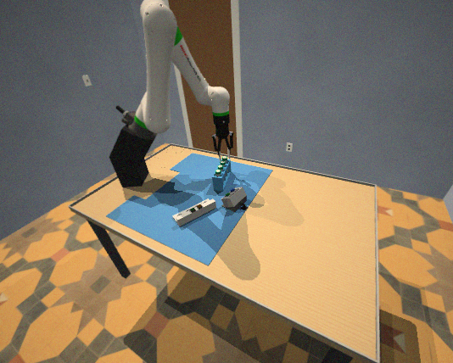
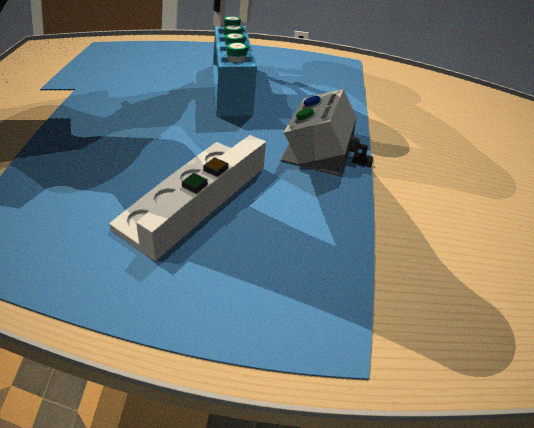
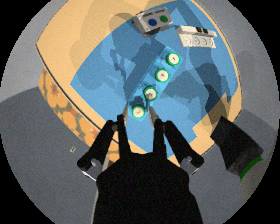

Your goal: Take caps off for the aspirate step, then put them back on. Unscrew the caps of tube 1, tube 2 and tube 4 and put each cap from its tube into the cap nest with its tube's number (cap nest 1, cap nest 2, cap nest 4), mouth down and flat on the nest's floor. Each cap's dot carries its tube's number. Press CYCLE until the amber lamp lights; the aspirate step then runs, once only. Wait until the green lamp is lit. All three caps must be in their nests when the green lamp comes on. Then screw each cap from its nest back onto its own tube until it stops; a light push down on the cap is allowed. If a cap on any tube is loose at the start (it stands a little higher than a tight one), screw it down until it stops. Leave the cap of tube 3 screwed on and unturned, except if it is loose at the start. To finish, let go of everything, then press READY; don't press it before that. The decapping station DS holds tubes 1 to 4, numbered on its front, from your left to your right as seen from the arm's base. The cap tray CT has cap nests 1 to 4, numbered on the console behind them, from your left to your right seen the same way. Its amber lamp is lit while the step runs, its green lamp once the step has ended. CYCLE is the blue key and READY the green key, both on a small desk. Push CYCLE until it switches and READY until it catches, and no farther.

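Observation:
The blue decapping station (image 1: 221, 175) stands on the blue mat with a green-and-white cap on each of its tubes (image 2: 235, 38). My gripper (image 1: 222, 155) points straight down over the cap at the station's far end (image 2: 232, 21). In the wrist view the fingers stand slightly apart on either side of that cap (image 3: 139, 111) and do not clamp it. The gripper is open and holds nothing. The white cap tray (image 2: 190, 195) has empty nests. Its green lamp (image 2: 194, 182) and amber lamp (image 2: 216, 166) look dark.
The small grey desk (image 2: 320, 127) with the blue CYCLE key (image 2: 312, 100) and the green READY key (image 2: 304, 114) stands to the right of the station. The arm's black base (image 1: 129, 159) sits at the table's far left corner.

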Robot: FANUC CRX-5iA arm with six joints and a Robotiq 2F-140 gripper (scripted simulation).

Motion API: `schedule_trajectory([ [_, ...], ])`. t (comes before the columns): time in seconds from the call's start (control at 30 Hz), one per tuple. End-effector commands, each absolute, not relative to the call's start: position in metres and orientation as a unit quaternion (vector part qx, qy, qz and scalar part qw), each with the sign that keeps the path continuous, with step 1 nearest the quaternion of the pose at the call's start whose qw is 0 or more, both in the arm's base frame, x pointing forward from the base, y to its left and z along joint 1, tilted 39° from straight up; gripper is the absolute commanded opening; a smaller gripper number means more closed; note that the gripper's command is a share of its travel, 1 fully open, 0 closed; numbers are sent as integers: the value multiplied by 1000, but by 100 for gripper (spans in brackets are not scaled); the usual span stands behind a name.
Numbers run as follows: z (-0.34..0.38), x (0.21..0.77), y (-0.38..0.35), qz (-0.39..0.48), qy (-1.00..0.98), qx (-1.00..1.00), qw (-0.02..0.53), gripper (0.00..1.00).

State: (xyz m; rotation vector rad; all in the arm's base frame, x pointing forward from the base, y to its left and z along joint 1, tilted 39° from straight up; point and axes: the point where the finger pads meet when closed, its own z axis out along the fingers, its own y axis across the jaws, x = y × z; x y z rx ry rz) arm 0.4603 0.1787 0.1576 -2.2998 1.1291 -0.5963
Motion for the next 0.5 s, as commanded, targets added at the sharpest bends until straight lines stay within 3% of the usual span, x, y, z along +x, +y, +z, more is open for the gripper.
schedule_trajectory([
  [0.0, 158, 460, 179, -219, 415, -846, 253, 35],
  [0.47, 158, 460, 179, -124, 669, -664, 311, 35],
])
